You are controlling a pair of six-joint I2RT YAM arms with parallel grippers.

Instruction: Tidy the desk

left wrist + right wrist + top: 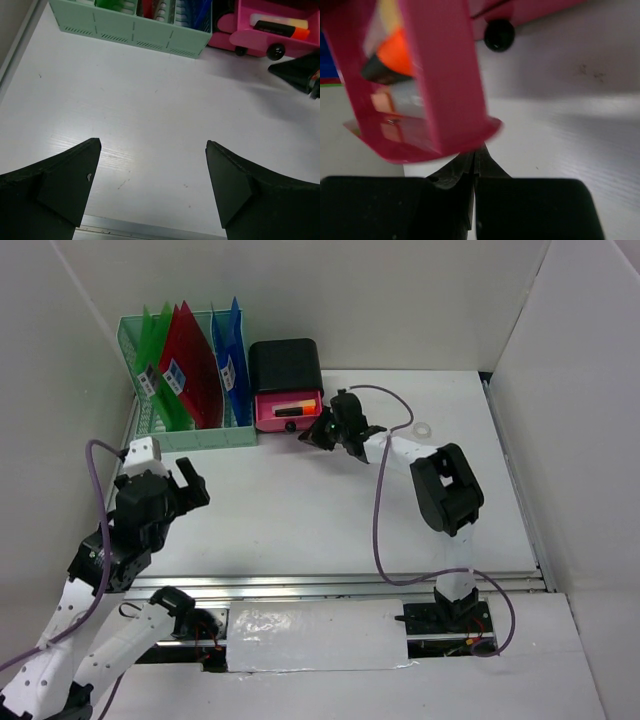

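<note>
Right gripper (476, 151), fingers pressed together and empty, is sitting at the open pink plastic drawer (445, 75) front; you're wanting a square, centred push into the small black box (285, 362). Left gripper (153, 145) is hovering, fingers wide apart

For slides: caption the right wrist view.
Shut right gripper at the front of the open pink drawer, orange marker inside.

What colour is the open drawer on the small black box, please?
The drawer is pink, seen best in the right wrist view.
</note>
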